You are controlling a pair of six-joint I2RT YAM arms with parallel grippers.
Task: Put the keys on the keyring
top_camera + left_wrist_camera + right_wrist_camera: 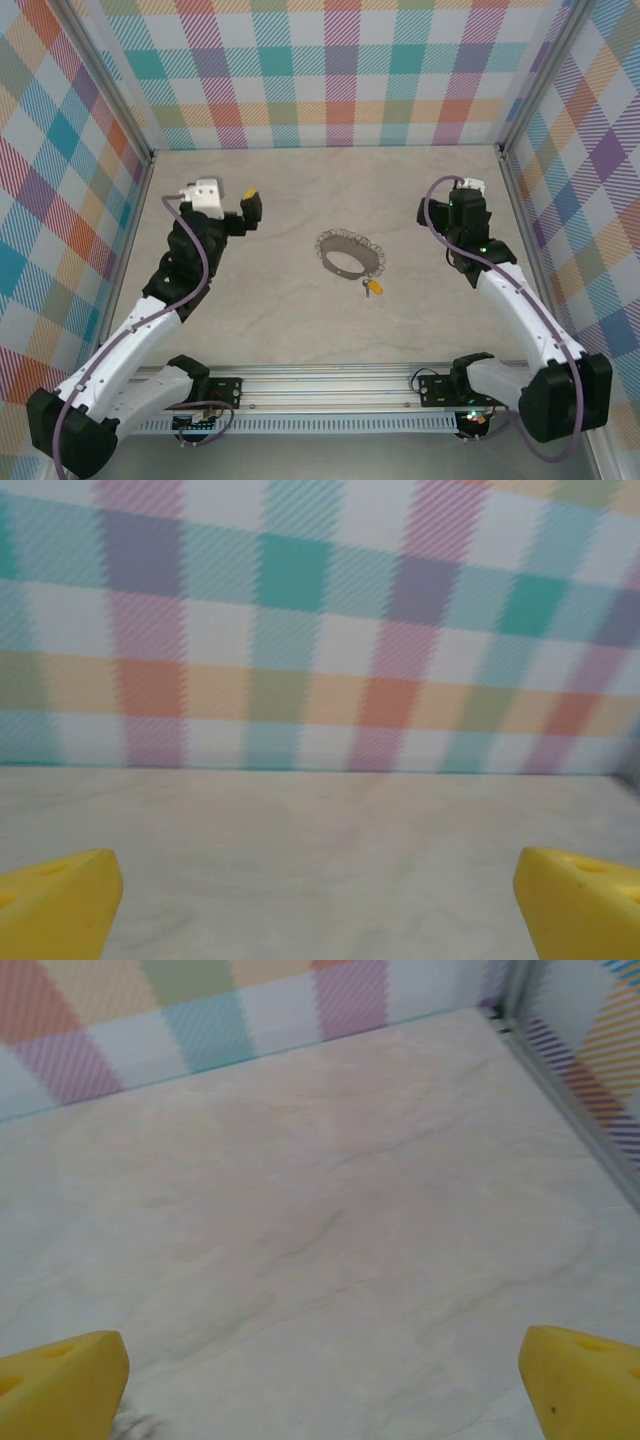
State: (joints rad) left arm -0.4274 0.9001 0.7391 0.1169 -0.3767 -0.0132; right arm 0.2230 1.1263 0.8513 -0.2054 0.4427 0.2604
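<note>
Looking down from the overhead camera, I see the keyring (350,258) lying flat near the middle of the table (280,310), a silver-grey loop with a scalloped edge. The key (373,287), yellow-orange and tiny, lies just beside the ring's near rim, on the side toward my right arm. I cannot tell whether it touches the ring or hangs on it.

My left gripper (228,205) is raised over the far left part of the table, well apart from the ring, and it holds nothing. Through the left wrist camera the left gripper (320,905) stands wide open, its yellow fingertips (55,905) at the two lower corners with bare table and the plaid back wall (320,630) between them.

My right gripper (465,205) sits over the far right part of the table, also well apart from the ring. Its wrist camera shows it (320,1385) spread wide and empty, yellow fingertips (585,1385) at the lower corners, above pale marbled table that runs to the wall's corner post (520,990).
</note>
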